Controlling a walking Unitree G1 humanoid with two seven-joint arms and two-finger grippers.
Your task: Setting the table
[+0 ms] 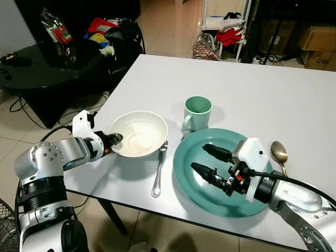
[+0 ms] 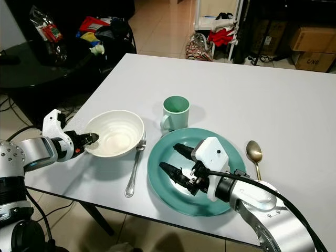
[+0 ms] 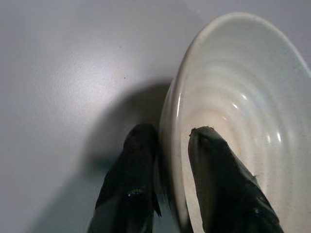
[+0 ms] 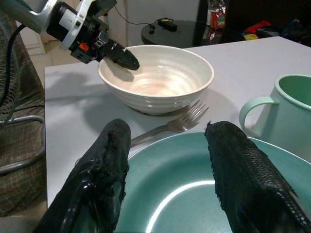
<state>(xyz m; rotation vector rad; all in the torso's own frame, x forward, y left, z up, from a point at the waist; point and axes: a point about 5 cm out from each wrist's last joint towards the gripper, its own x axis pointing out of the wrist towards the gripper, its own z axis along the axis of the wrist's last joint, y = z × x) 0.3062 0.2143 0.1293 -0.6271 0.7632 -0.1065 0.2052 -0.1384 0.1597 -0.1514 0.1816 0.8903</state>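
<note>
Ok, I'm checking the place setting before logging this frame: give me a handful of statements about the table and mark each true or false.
1. The left gripper has its jaws pinching the rim of the white bowl, one inside and one outside. True.
2. The fork lies on the teal plate. False: it lies on the table between bowl and plate.
3. The right gripper hovers with open jaws above the plate. True.
4. The green mug lies on its side. False: it stands upright behind the plate.
5. The spoon lies on the robot's right of the plate. True.
</note>
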